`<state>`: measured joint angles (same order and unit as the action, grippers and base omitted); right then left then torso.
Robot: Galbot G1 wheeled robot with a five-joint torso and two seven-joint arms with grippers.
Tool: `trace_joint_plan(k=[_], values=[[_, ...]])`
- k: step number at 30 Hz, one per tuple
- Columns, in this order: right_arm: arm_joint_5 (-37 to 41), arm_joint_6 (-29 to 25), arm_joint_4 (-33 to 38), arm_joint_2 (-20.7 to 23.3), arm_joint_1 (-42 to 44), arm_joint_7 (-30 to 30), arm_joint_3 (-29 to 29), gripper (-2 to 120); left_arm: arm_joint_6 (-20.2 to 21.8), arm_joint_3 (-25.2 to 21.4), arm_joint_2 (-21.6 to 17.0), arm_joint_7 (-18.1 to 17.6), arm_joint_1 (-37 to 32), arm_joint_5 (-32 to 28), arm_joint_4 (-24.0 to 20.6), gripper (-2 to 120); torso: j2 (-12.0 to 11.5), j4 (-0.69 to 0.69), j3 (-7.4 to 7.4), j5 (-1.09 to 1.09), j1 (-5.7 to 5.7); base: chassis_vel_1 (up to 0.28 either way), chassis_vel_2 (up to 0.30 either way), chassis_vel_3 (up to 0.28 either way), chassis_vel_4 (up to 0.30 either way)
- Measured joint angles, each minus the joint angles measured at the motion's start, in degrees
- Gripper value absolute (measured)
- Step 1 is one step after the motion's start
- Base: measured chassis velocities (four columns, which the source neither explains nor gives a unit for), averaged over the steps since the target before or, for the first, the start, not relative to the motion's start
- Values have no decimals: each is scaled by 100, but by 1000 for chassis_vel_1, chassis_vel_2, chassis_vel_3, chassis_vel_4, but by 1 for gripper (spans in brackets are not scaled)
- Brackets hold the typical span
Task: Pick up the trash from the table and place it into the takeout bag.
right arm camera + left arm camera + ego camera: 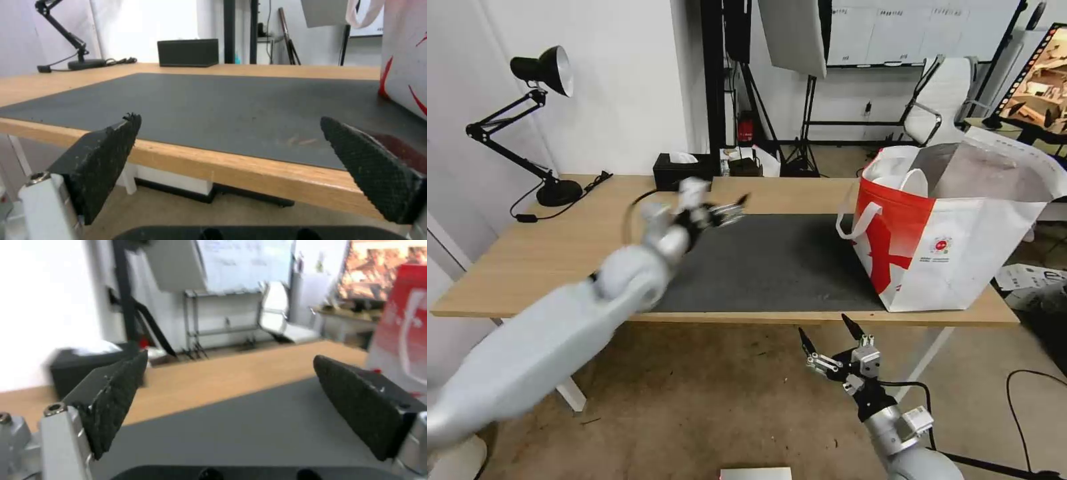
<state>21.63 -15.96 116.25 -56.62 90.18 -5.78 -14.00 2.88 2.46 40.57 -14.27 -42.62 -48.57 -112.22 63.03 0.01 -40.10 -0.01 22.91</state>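
Nothing is left on the table [527, 260], a bowl [908, 181] sits inside the bag [954, 260] (job looks finished), and the left gripper [730, 212] and right gripper [827, 341] both gape empty.

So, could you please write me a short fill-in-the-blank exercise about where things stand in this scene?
1. The takeout bag stands on the ____ end of the table, by the robot's own sides.
2. The left gripper hovers over the grey mat with its fingers ____.
3. The right gripper hangs open ____ the table's front edge.
4. The black tissue box sits near the table's ____ edge.

Missing words: right; open; below; far
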Motion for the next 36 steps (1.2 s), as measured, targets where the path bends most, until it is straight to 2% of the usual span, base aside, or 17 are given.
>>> trace_joint_plan(k=[1, 2, 4, 5, 8, 9, 13, 16, 19, 20, 24, 28, 36], values=[[0, 0, 0, 0, 1, -1, 0, 100, -63, -332, -6, 1, -389, 104, -129, 100, 0, 0, 0, -2, 0, 0, 0, 0, 0], [0, 0, 0, 0, 1, -1, 0, 100, -63, -332, -6, 1, -389, 104, -129, 100, 0, 0, 0, -2, 0, 0, 0, 0, 0], [0, 0, 0, 0, 0, -1, 0, 100, -265, -989, 78, -32, -1215, 477, -396, 100, 0, 0, 0, 3, 0, 0, 0, 0, 0], [0, 0, 0, 0, 0, -1, 0, 100, -265, -989, 78, -32, -1215, 477, -396, 100, 0, 0, 0, 3, 0, 0, 0, 0, 0], [0, 0, 0, 0, 0, -2, -1, 100, -449, -1804, 506, -61, -2356, 1147, -695, 100, 0, -2, 0, 2, 0, 0, 0, 0, 0], [0, 0, 0, 0, 0, -2, -1, 100, -449, -1804, 506, -61, -2356, 1147, -695, 100, 0, -2, 0, 2, 0, 0, 0, 0, 0], [0, 0, 0, 0, 0, 0, 0, 100, -694, -2526, 1134, 77, -3737, 1846, -894, 100, 0, 0, 0, 3, 0, 0, 0, 0, 0], [0, 0, 0, 0, 1, -1, 0, 100, -759, -2657, 1322, 125, -4025, 2017, -909, 100, 0, -1, 0, 1, 0, 0, 0, 0, 0], [0, 0, 0, 0, 0, -1, -1, 100, -1112, -2928, 2026, 334, -4788, 2681, -827, 100, 0, 0, 0, 2, 0, 0, 0, 0, 0], [0, 0, 0, 0, 0, -1, -1, 100, -1112, -2928, 2026, 334, -4788, 2681, -827, 100, 0, 0, 0, 2, 0, 0, 0, 0, 0], [0, 0, 0, 0, 0, -1, -1, 100, -1474, -2979, 2567, 507, -5141, 3217, -571, 100, 0, 0, -1, 1, 0, 0, 0, 0, 0], [0, 0, 0, 0, 1, -1, -1, 100, -1549, -2942, 2717, 520, -5122, 3392, -466, 100, 0, -1, -1, 0, 1, 0, 0, 0, 0], [0, 0, 0, 0, 1, -1, 0, 100, -1553, -2913, 2723, 519, -5070, 3401, -447, 100, -1, -1, -1, 1, 1, 0, 0, 0, 0]])
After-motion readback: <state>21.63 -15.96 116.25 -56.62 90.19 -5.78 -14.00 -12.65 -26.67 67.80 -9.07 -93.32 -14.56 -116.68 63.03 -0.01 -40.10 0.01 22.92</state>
